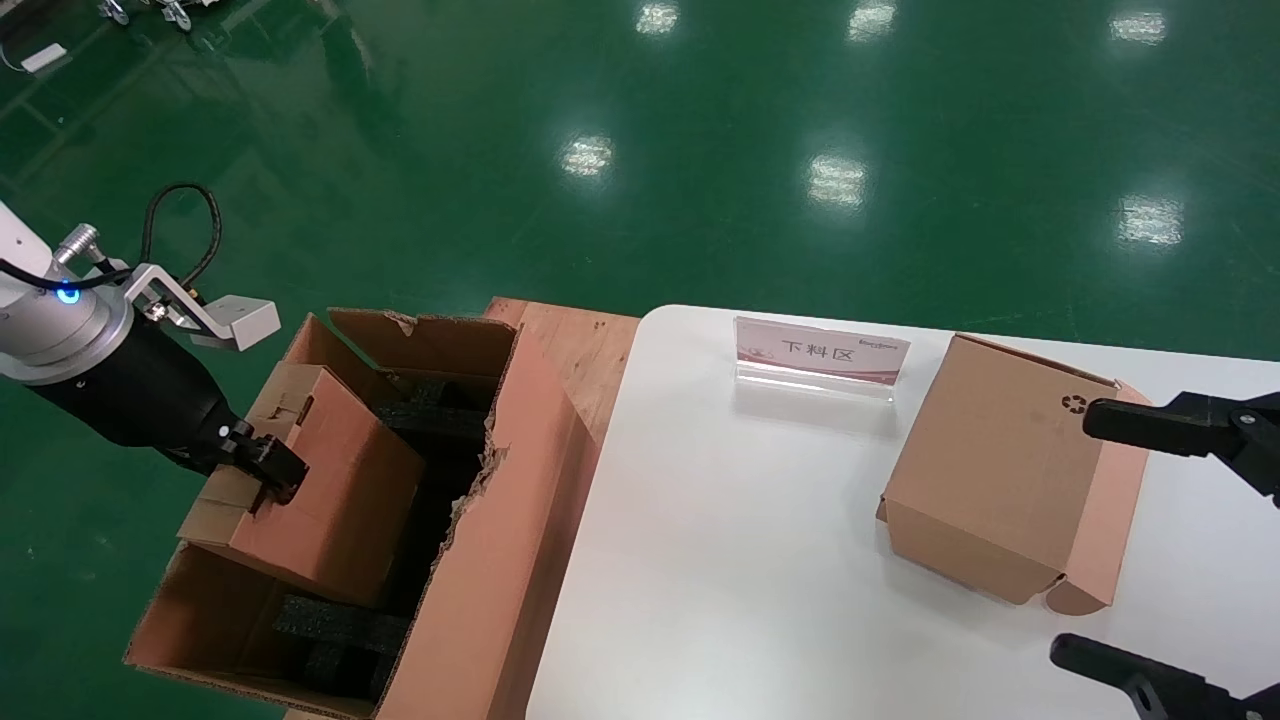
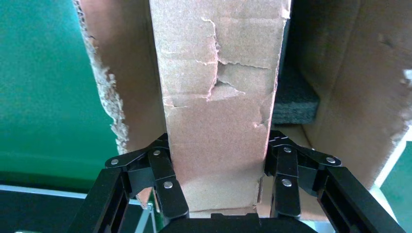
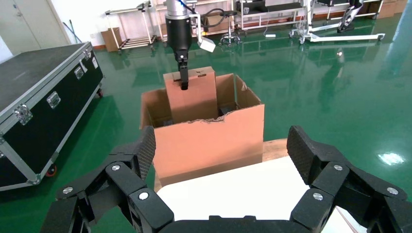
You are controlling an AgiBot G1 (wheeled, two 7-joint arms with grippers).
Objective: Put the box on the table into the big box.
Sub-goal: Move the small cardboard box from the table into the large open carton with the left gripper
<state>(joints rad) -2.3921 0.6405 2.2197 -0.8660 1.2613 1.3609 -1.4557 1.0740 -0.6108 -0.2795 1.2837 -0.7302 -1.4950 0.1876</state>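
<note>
Fingers (image 2: 170, 194) of left gripper (image 1: 262, 468) clamped across box (image 1: 330, 480), tilted inside big box (image 1: 480, 560). Thin, torn cardboard: probably light, crushable; hold by edges. Right gripper (image 3: 221, 162) spread wide over surface (image 1: 720, 560).

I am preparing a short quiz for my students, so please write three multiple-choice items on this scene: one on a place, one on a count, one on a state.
1. Where is the small plain box?
A. on the white table
B. partly inside the big box, held by the left gripper
C. on the green floor

2. How many cardboard boxes stand on the white table?
A. one
B. two
C. three

3. How is the right gripper?
A. shut on a box
B. open, holding nothing
C. shut on the sign

Key: 1 B, the left gripper clamps it over the big box; 2 A, only the box with the recycling symbol; 3 B, its fingers are spread apart.
</note>
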